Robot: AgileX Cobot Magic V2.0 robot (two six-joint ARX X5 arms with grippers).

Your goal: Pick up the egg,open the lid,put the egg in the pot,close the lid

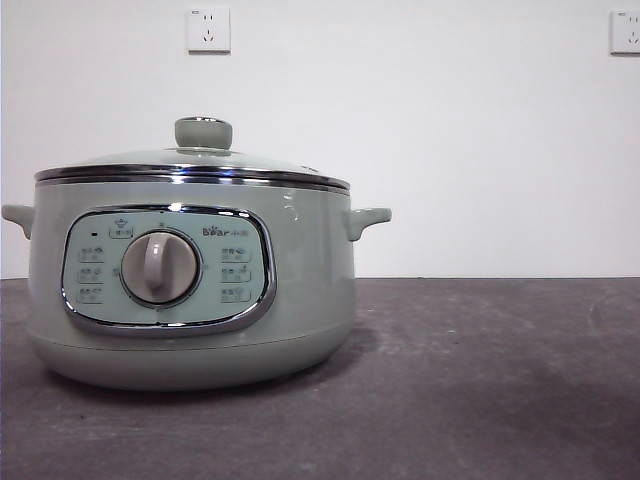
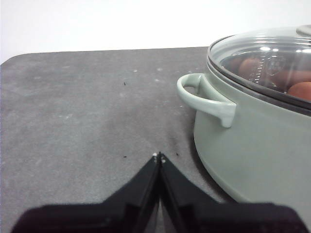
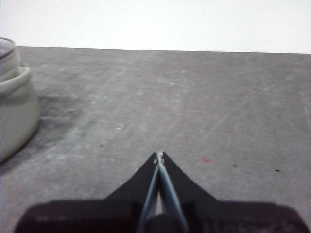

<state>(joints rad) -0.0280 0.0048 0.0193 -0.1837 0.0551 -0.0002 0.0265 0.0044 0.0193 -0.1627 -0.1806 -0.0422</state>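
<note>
Front view: pot (image 1: 190,290) upright, dial facing camera, lid (image 1: 195,165) level; both grippers' fingers clenched empty.

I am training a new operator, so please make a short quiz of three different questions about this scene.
1. True or false: the lid sits on the pot.
2. Multiple choice: what shows through the lid in the left wrist view? A) water B) reddish-brown eggs C) nothing
3. Fill in: both tools, the left tool and the right tool, have their jaws ____ and hold nothing.

Key: 1 true; 2 B; 3 shut.
</note>
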